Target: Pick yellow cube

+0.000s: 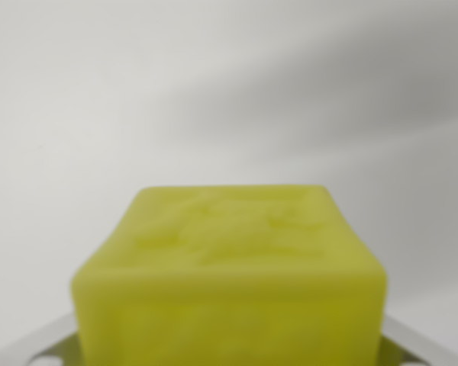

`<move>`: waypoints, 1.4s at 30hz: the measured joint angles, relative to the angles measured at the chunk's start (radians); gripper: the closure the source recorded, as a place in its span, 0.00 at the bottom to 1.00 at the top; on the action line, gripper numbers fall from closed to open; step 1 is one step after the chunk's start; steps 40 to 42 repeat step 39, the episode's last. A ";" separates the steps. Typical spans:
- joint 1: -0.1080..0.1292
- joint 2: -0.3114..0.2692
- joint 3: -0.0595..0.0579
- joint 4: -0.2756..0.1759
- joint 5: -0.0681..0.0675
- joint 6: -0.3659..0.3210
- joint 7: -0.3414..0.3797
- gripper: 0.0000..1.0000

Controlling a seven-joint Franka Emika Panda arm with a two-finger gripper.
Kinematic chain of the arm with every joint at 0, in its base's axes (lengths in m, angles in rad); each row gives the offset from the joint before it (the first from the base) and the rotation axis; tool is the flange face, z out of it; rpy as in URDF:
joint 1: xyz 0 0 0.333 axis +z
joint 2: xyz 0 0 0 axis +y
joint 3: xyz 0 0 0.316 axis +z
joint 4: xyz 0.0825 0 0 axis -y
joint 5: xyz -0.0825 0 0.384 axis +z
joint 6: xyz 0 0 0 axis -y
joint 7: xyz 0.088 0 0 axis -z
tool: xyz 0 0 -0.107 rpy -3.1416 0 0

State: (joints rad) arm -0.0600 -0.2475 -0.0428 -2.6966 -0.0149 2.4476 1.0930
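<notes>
Close against the lens sits the yellow cube (229, 278), blurred, filling the lower middle of the wrist view with its top face showing a faint raised pattern. At the wrist view's left bottom corner a pale grey metal piece (32, 347) pokes out from behind the cube, and a matching one shows at the right bottom corner; these look like parts of the gripper, though whether its fingers are clamped on the cube cannot be told. Behind lies a plain white surface (137, 99), crossed by a soft grey shadow toward the upper right.
</notes>
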 joint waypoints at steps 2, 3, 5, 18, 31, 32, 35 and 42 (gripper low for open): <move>0.000 -0.008 0.000 0.003 0.000 -0.011 0.000 1.00; 0.000 -0.012 0.000 0.004 0.000 -0.016 0.000 1.00; 0.000 -0.020 0.000 0.007 -0.001 -0.027 0.001 1.00; 0.000 -0.067 0.000 0.029 -0.002 -0.096 0.002 1.00; 0.001 -0.107 0.000 0.054 -0.003 -0.162 0.003 1.00; 0.001 -0.109 0.000 0.056 -0.003 -0.165 0.003 1.00; 0.001 -0.111 0.000 0.057 -0.003 -0.168 0.003 1.00; 0.001 -0.111 0.000 0.057 -0.003 -0.168 0.003 1.00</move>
